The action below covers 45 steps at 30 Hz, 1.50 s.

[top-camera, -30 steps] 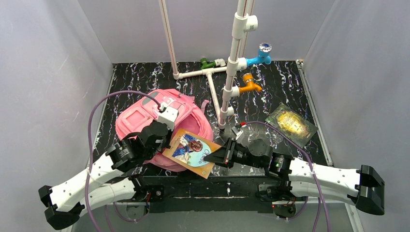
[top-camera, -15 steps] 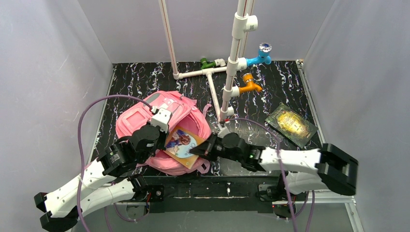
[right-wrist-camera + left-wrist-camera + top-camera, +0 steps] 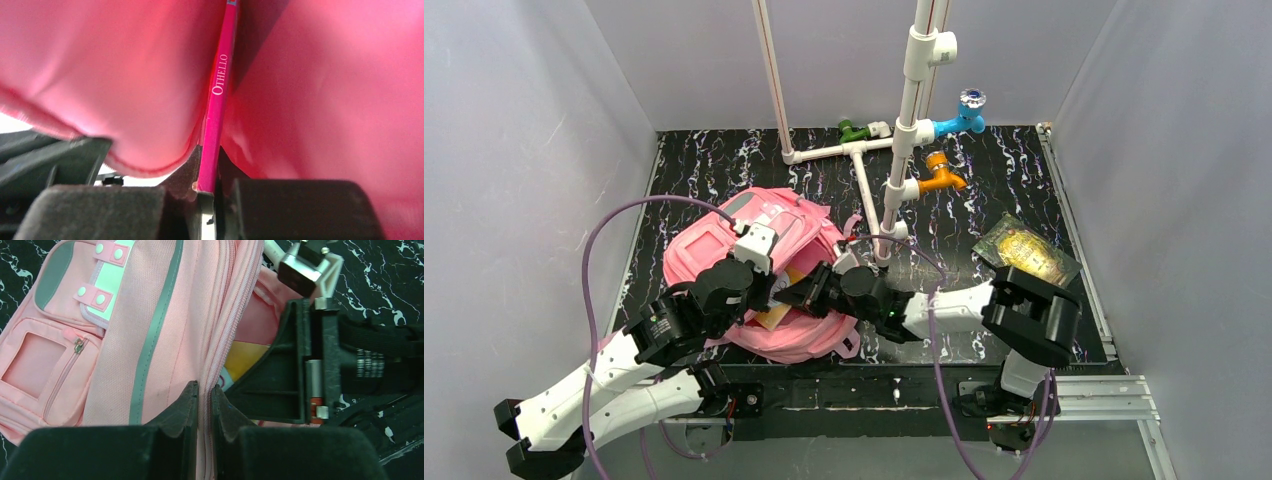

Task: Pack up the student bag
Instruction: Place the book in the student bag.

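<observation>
Bag [image 3: 699, 245] lies front-up on the table [image 3: 984, 170], left of centre. Its long axis seems to run near-left to far-right, with the mouth opening toward my right arm. My left gripper [image 3: 204, 405] pinches its zip edge. My right gripper [image 3: 207, 192] clamps a book [image 3: 218, 95] that is mostly inside. A clear packet [image 3: 1027, 255] lies unpacked, and zipping remains.

right claw [image 3: 792, 294] pushed book [image 3: 774, 316] from outside deep into student bag [image 3: 706, 246]
</observation>
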Each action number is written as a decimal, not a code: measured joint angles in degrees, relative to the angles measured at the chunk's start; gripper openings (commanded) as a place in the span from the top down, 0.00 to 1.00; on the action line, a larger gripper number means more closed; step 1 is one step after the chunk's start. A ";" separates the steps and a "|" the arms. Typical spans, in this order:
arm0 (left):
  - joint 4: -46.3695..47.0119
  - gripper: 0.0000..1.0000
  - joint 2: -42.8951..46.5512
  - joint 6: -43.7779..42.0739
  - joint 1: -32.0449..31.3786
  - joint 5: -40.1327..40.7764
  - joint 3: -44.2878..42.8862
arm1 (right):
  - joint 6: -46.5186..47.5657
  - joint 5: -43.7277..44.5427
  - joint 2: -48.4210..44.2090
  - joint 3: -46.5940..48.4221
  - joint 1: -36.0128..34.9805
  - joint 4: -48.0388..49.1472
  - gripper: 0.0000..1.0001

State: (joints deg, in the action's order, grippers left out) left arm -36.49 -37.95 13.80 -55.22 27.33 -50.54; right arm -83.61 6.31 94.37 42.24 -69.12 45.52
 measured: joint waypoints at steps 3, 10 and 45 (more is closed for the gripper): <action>-0.02 1.00 0.00 0.44 0.00 -0.07 0.00 | 1.16 0.37 3.69 4.37 0.00 -0.17 0.62; -0.22 1.00 1.64 0.81 -0.02 0.07 0.48 | 8.35 -3.54 2.25 6.75 0.04 -6.51 0.34; 1.22 1.00 2.29 2.73 -0.39 -0.87 0.59 | 21.88 -6.43 -11.13 0.96 3.82 -18.64 0.42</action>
State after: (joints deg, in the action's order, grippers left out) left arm -35.27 -35.66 16.53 -55.61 26.46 -49.95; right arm -61.73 -0.12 83.24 43.20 -65.30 26.87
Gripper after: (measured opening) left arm 0.066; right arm 0.520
